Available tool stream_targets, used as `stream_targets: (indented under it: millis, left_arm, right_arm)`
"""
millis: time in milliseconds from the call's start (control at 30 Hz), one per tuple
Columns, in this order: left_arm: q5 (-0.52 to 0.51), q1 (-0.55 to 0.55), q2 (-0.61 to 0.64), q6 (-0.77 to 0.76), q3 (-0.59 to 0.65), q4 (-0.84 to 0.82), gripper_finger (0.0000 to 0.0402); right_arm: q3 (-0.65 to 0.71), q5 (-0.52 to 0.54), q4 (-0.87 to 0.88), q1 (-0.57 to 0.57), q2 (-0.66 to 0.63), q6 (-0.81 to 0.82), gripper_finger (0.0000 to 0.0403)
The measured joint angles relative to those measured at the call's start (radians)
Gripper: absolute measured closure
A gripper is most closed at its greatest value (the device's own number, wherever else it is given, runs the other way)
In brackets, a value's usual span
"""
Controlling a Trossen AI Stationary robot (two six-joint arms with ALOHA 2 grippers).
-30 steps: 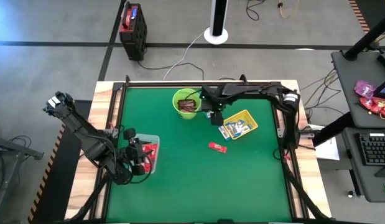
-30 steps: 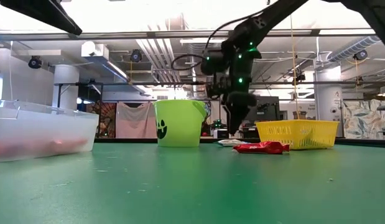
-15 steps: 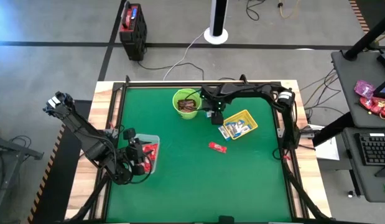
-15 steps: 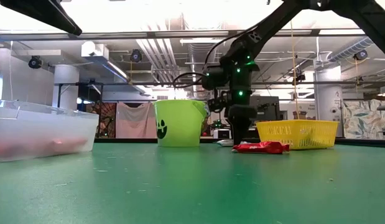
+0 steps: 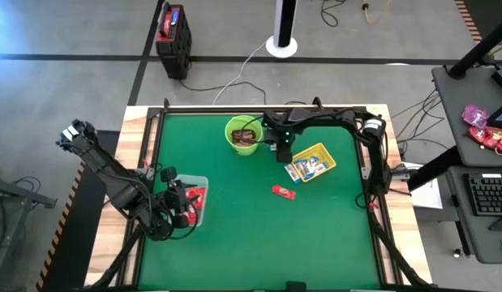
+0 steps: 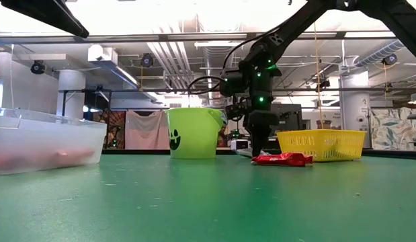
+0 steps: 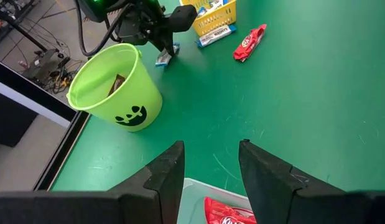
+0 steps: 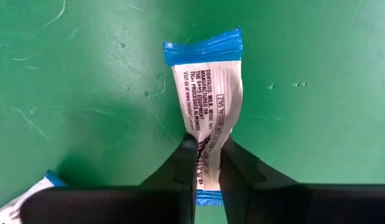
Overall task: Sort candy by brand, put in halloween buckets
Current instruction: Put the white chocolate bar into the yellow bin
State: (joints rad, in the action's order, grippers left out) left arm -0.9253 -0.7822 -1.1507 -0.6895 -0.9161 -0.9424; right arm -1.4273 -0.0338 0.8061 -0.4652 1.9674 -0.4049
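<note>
A blue-and-white candy bar [image 8: 206, 93] lies on the green table between the lime-green bucket [image 5: 243, 135] and the yellow tray [image 5: 315, 161]. My right gripper [image 8: 208, 163] points down over it and is shut on it. A red bar [image 5: 283, 192] lies on the table nearer the front. Another blue-and-white bar [image 5: 293, 172] lies against the tray's left side. Brown bars sit in the bucket. My left gripper [image 7: 211, 168] hangs open over the clear tub [image 5: 195, 199], which holds red bars [image 7: 226, 211]. My right gripper pinches the blue-and-white bar between its two fingers, across its width, on the part [image 8: 208, 140] toward one blue end. The fingers come from above, pointing down. The wrapper is squeezed narrow between them. The bar's free end [image 8: 203, 51] lies on the table.
The bucket [image 6: 192, 133] stands close on one side of my right gripper and the tray [image 6: 322, 144] on the other. The table's middle and near half is bare green mat. A dark frame runs along the table's edges.
My right gripper has come down toward the table between the bucket and the tray, onto the blue-and-white bar. My left arm has kept still.
</note>
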Motion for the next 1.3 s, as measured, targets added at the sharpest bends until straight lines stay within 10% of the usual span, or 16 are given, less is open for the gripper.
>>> stream_targets:
  millis: [567, 933, 1300]
  left_arm:
    - [-0.009, 0.0, 0.0, 0.0, 0.0, 0.0, 0.0265]
    - [-0.009, 0.0, 0.0, 0.0, 0.0, 0.001, 0.0265]
    - [-0.009, 0.0, 0.0, 0.0, 0.0, 0.025, 0.0265]
  right_arm:
    - [-0.061, 0.063, 0.128, -0.038, -0.185, 0.028, 0.0373]
    - [-0.055, 0.061, 0.552, 0.051, -0.323, 0.771, 0.0373]
    - [0.079, 0.138, 0.489, 0.156, -0.33, 0.889, 0.031]
